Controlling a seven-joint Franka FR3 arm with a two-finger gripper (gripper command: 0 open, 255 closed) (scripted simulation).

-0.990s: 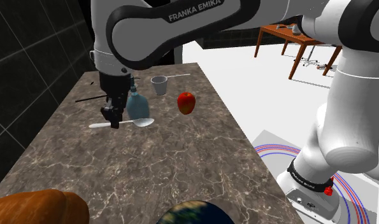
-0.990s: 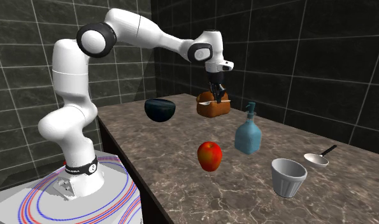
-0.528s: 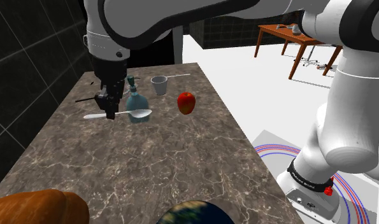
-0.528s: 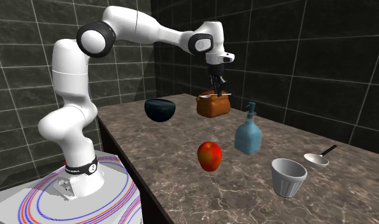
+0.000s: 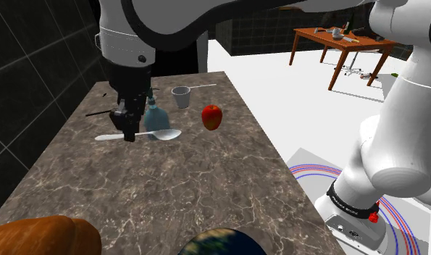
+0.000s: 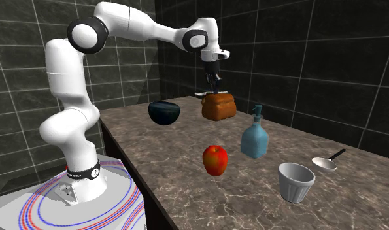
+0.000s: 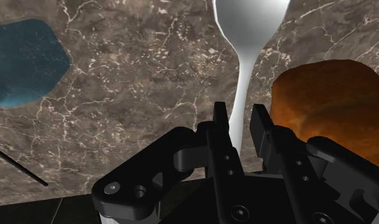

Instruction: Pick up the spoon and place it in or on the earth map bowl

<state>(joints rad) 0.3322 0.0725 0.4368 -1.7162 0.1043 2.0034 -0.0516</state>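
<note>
Marble-patterned brown bench runs away from the stand, with dark tiled walls along its far side in the second exterior view. The white arm arches over it from the stand and ends in the black gripper, which hangs in the air above the bench. A brown loaf-shaped lump sits on the bench; in the second exterior view the gripper hovers just above it. To the left of the loaf in that view stands the earth map bowl, dark blue-green, well apart from the gripper. Further right come a blue spray bottle, a red apple near the bench edge, and a pale grey cup. A small ladle with a black handle lies beyond the cup. The spoon, plain white-grey, is off the bench: the jaws pinch its handle, and it lies roughly level, its bowl end pointing to the shoulder view's right, in front of the bottle. In the wrist view the spoon's handle runs out from between the jaws, over bare marble between bottle and loaf.
</note>
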